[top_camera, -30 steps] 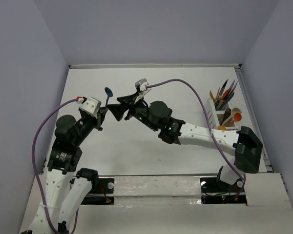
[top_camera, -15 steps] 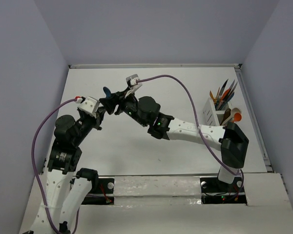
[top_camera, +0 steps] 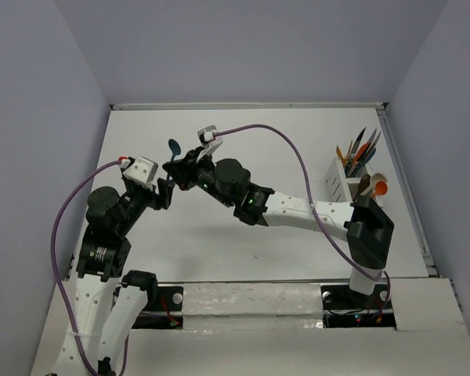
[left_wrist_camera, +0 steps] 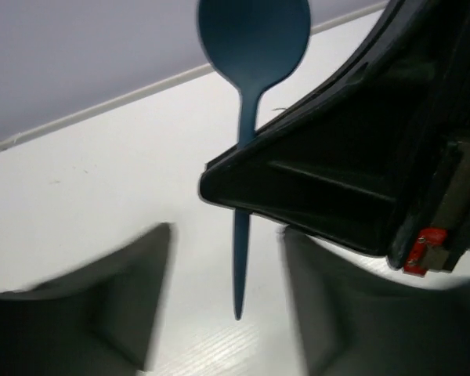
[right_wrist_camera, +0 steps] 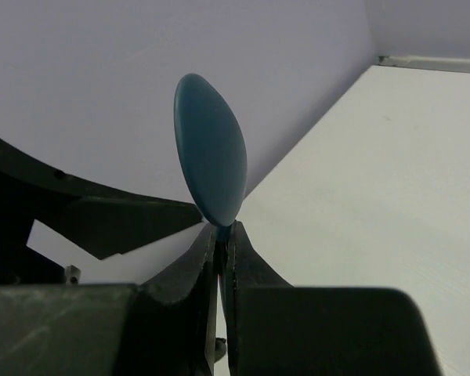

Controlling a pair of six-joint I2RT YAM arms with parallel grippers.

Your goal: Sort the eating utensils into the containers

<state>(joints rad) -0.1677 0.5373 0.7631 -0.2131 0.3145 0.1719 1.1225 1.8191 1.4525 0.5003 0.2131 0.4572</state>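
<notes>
One blue spoon (left_wrist_camera: 254, 39) stands upright, clamped in my right gripper (right_wrist_camera: 221, 232); I see my left gripper (left_wrist_camera: 227, 307), jaws apart, flanking its handle tip.

Bright, soft, even light lay on the white table (top_camera: 204, 251), casting only faint shadows, while in the wrist view the left gripper's fingers (left_wrist_camera: 117, 313) were smeared with blur and the teal spoon (left_wrist_camera: 254, 35) between them was sharp.

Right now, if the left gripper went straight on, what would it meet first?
Probably the spoon handle, hanging between its open fingers; then the right gripper, shut on the spoon.
</notes>
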